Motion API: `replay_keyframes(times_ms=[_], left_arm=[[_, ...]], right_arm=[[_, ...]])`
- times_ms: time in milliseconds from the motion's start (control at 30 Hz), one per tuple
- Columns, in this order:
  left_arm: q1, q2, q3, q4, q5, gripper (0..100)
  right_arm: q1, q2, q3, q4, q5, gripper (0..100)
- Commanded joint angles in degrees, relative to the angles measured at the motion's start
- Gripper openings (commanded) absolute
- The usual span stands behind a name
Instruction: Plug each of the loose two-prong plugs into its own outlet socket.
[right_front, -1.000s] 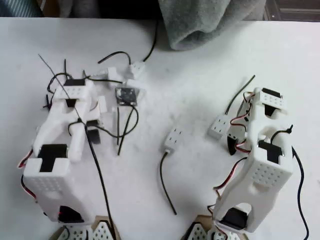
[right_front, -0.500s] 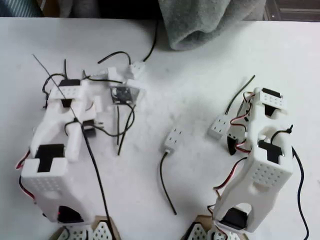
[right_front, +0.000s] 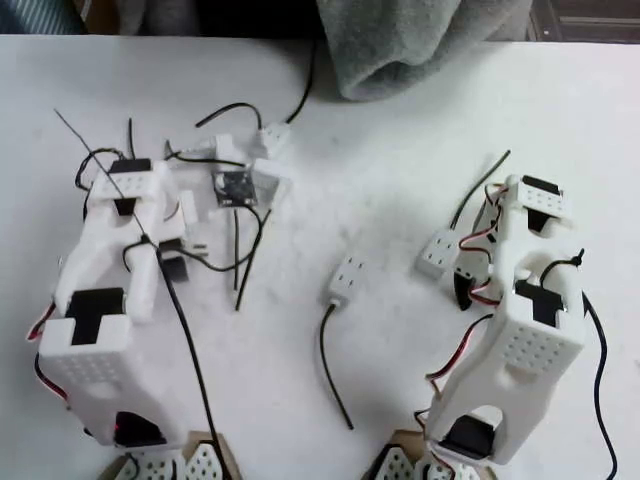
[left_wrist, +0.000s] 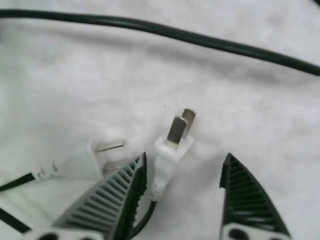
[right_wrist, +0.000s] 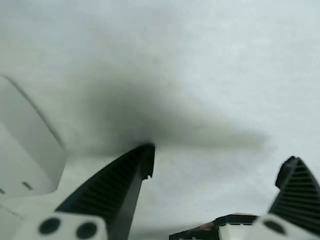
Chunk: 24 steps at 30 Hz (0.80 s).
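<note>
Pick-up stage: the left gripper (left_wrist: 186, 162), jaws spread, straddled a white two-prong plug (left_wrist: 172, 145) lying on the white table (left_wrist: 260, 110), apparently needing only to close. The right gripper (right_wrist: 220, 155), jaws also spread, hung beside a white plastic outlet block (right_wrist: 22, 150).

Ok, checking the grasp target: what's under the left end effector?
A white two-prong plug lies on the table between the fingers of the open left end effector, close to one. A second plug lies outside that finger, which covers part of the first plug's cord.

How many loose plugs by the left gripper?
2: first plug between the left gripper's open fingers; second plug just outside one finger. Others may be hidden.
</note>
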Motion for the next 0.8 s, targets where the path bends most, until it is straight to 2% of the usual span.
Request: replay_keyframes(times_ms=[0, 100, 300, 500, 667, 767], left_arm=[[0.66, -0.40, -0.88, -0.35, -15.38, 25], [0.66, -0.40, -0.79, -0.35, -15.30, 23], [0.66, -0.40, -0.70, -0.35, -15.30, 2], [0.48, -0.75, -0.44, -0.09, -14.86, 3], [1.89, -0.92, -1.58, 2.29, -10.11, 3], [2.42, -0.92, -5.01, 7.74, -7.91, 3]], right_arm=[[-0.57, 0.75, -0.35, -1.98, 0.62, 39.0], [-0.57, 0.75, -0.35, -1.98, 0.62, 39.0], [-0.57, 0.75, -0.35, -1.98, 0.62, 39.0], [-0.57, 0.75, -0.35, -2.15, 0.62, 39.0], [-0.57, 0.75, -0.26, -2.68, 0.62, 39.0], [-0.57, 0.75, -0.26, -2.68, 0.62, 39.0]])
